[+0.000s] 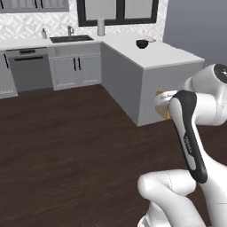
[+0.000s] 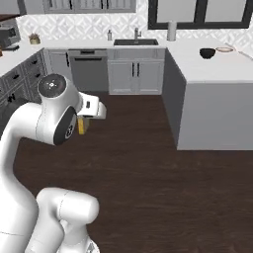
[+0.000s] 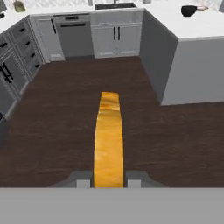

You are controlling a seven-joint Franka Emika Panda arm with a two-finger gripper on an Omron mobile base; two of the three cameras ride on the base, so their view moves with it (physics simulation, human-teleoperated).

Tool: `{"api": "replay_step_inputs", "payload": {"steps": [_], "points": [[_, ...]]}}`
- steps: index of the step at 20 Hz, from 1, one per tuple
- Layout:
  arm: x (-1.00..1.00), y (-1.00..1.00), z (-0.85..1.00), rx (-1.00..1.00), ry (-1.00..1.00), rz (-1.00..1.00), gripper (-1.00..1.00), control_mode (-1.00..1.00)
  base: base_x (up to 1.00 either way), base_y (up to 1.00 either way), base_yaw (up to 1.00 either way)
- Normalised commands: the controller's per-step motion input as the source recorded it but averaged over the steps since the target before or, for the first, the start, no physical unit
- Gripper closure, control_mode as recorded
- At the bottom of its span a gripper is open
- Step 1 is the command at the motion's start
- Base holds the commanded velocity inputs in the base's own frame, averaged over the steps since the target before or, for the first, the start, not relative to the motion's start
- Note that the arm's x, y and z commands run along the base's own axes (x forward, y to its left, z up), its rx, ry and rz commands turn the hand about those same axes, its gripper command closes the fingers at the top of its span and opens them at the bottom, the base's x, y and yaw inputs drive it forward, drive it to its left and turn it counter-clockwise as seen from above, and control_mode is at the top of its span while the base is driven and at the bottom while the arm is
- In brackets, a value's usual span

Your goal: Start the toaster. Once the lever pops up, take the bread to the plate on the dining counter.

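Bread pinched edge-on in the gripper, out over the dark wood floor.
Both fingers press against the slice's golden crust, one on each side, and it juts forward toward the back cabinets, with the white dining counter off to the right. On that counter's far end a dark bowl sits just beside the plate; a sink lies along the back wall.

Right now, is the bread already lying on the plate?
No. The claw holds the bread edge-up above the dark wood floor, far from the white counter.
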Motion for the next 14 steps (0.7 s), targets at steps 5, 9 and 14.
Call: {"api": "replay_step_inputs", "payload": {"steps": [5, 9, 14], "points": [[0.0, 0.0, 0.0, 0.0, 0.0, 0.0, 1.0, 1.0, 1.0, -0.82, -0.28], [0.0, 0.0, 0.0, 0.0, 0.0, 0.0, 1.0, 1.0, 1.0, -0.85, -0.31], [0.0, 0.0, 0.0, 0.0, 0.0, 0.0, 1.0, 1.0, 1.0, -0.85, -0.34]]}}
